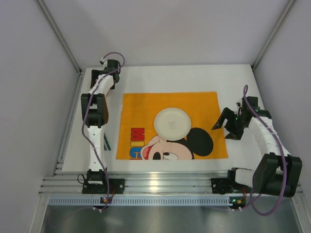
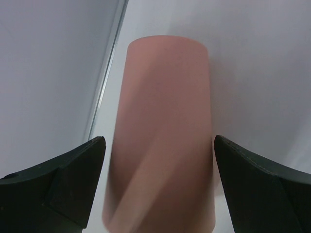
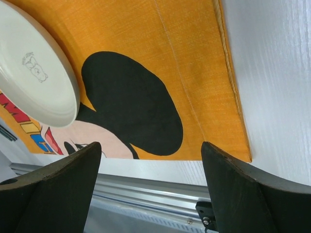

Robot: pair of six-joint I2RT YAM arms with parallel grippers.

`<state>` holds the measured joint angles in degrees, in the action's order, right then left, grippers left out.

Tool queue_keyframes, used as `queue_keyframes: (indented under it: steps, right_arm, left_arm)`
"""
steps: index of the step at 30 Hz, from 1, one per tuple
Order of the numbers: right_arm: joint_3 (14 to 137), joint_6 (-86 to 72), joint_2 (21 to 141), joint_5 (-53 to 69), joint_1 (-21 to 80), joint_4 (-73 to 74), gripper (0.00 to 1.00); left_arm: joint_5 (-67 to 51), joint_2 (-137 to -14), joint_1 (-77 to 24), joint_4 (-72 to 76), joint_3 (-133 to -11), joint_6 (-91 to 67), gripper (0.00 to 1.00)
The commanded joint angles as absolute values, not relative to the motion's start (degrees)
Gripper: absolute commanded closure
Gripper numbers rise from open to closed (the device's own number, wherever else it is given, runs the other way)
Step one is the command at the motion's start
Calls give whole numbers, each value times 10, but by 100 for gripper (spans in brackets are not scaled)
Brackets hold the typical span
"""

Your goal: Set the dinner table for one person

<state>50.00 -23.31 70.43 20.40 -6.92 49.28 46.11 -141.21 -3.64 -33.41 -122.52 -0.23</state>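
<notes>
From where I stand, everything hinges on the pink cup (image 2: pixel 163 136). It lies on its side beyond the far-left corner of the orange cartoon-mouse placemat (image 1: pixel 141 109), out on the bare white dinner table (image 1: pixel 194 77). Its long axis runs along the table, away from the hand, between the fingers of the left gripper (image 2: pixel 158 141). Those jaws are spread, one finger on each side of the cup's nearer half. They are very close to its sides, but I see no squeeze, and the cup looks blurred in the wrist view. From above, the arm hides most of the cup.

The left arm is plainly the nearer one. The right gripper (image 1: pixel 226 125) hangs over the placemat's right edge, well apart from the cup, its jaws wide and holding nothing.

I'd judge the next move is a close and lift, then a carry back toward the placemat. The white plate (image 1: pixel 172 123) sits on the placemat a little right of its middle, so a spot beside the plate is free. A thin dark item (image 1: pixel 106 142) lies just off the placemat's left edge near the arm, too small to name.
</notes>
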Motion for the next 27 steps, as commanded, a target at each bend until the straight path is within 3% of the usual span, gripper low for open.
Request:
queue_keyframes:
  steps: [1, 9, 16, 27]
  right_arm:
    - [497, -225, 681, 178, -64, 506, 16]
    - [526, -207, 683, 160, -64, 523, 16]
    - [544, -210, 706, 170, -64, 525, 16]
    - [539, -235, 666, 156, -64, 516, 16]
  left_arm:
    - [416, -1419, -23, -347, -1252, -38, 1]
    - [323, -1424, 30, -372, -1226, -128, 1]
    - [136, -1415, 90, -374, -1185, -192, 4]
    - [-136, -1402, 129, -360, -1111, -267, 28]
